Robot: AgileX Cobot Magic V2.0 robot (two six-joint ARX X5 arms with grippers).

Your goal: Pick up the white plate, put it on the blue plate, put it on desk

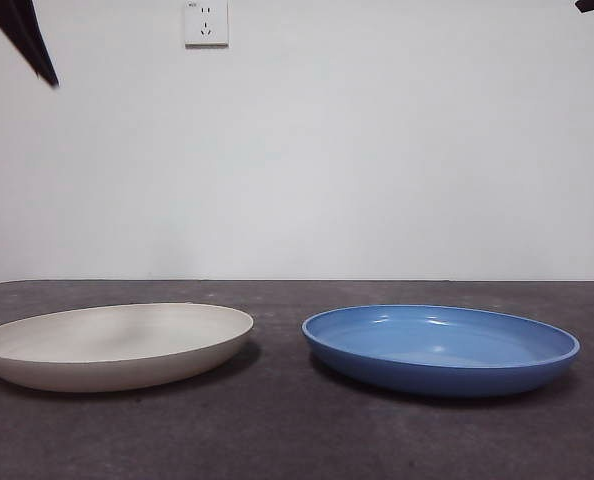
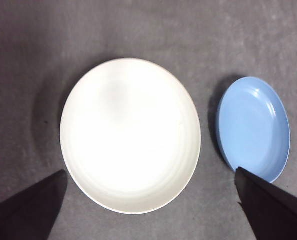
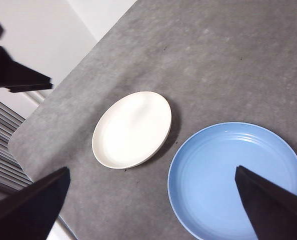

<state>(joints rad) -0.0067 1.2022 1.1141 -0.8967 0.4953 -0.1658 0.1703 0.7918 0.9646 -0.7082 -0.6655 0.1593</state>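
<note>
The cream-white plate lies flat on the dark grey desk at the left; the glossy blue plate lies beside it at the right, a small gap between them. My left gripper hangs open high above the white plate, with the blue plate off to one side. My right gripper hangs open high above the blue plate, with the white plate further off. Both grippers are empty. In the front view only black tips show at the top corners.
A white wall with a power socket stands behind the desk. The right wrist view shows the desk's edge near the white plate and the other arm above it.
</note>
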